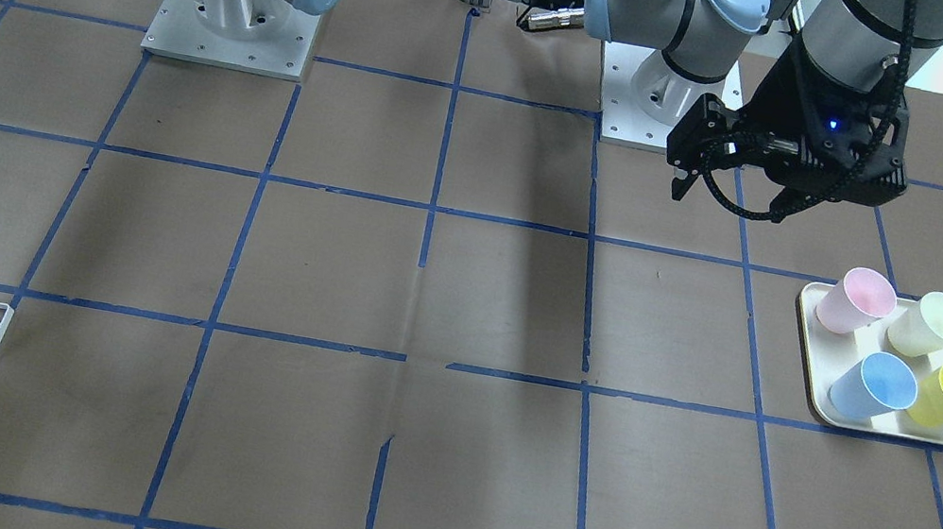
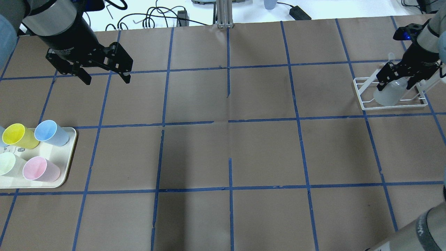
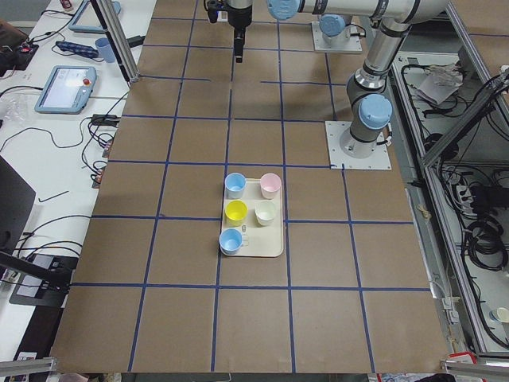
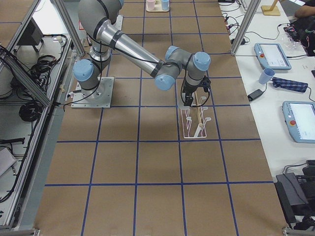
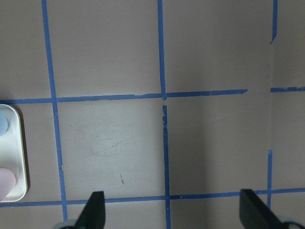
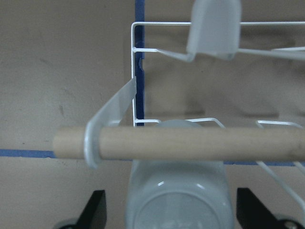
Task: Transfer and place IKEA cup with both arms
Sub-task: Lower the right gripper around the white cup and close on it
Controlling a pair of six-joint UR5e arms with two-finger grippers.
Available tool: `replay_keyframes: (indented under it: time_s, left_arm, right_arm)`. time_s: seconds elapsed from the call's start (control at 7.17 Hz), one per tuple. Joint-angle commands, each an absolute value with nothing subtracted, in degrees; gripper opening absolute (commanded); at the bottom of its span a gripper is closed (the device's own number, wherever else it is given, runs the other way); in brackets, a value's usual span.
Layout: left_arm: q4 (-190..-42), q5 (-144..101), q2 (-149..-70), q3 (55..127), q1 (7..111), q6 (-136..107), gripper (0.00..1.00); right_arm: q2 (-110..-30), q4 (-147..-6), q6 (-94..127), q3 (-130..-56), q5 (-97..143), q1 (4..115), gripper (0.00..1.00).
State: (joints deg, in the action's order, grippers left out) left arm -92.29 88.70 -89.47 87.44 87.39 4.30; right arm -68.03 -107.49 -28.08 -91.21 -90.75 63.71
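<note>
- The IKEA cup (image 6: pixel 178 191) sits in the white wire rack (image 2: pixel 366 101) at the far right end of the table (image 2: pixel 223 153), on the robot's right side.
- Its flat round base faces the right wrist camera and its mouth points away, down toward the rack's floor. The long axis therefore runs along the gripper's line of approach.
- From overhead the cup looks tilted rather than upright, with its wider end lower than its base.
- It is a plain pale grey, slightly translucent tumbler, tapered and without a handle, with soft highlights on the rounded base edge.
- The rack's wooden dowel (image 6: pixel 190 143) crosses just in front of the cup.
- The right gripper (image 2: pixel 395 85) straddles the cup with its fingers spread wide. A gap shows on either side of the cup, so the fingers are not pressing it.
- The left gripper (image 2: pixel 107 81) hangs over bare table with its fingers apart and nothing between them, well apart from the tray (image 2: pixel 71 157).
- On the tray stand a yellow cup (image 2: pixel 15 134), two light blue cups (image 2: pixel 48 130), a pink cup (image 2: pixel 36 169) and a pale green cup (image 2: pixel 7 164).
</note>
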Motion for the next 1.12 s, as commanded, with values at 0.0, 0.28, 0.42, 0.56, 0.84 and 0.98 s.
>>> replay_keyframes:
  time_s: [0.0,0.28,0.42,0.56,0.84,0.98]
  left_arm:
    - [-92.29,88.59,-89.47,87.36,87.36,4.31,1.0]
    - [-92.29,88.59,-89.47,87.36,87.36,4.31,1.0]
    - [-92.29,88.59,-89.47,87.36,87.36,4.22,1.0]
    - [-92.29,88.59,-89.47,87.36,87.36,4.31,1.0]
    - [-92.2,88.33,-89.47,87.19,87.19,4.31,1.0]
    - [-92.11,88.33,-89.47,87.19,87.27,4.31,1.0]
  right_arm:
    - [-67.94,-107.58,-28.12,-91.14,-90.62,63.72,0.59]
    - [-67.94,-107.4,-28.56,-90.62,-90.62,63.72,0.45]
    - [-68.55,-106.88,-28.39,-90.35,-90.62,63.72,0.45]
    - [-69.42,-106.61,-28.48,-90.35,-90.44,63.72,0.45]
    - [-74.59,-102.25,-28.22,-90.35,-90.35,63.72,0.45]
    - [-78.01,-99.52,-27.95,-90.35,-90.35,63.72,0.46]
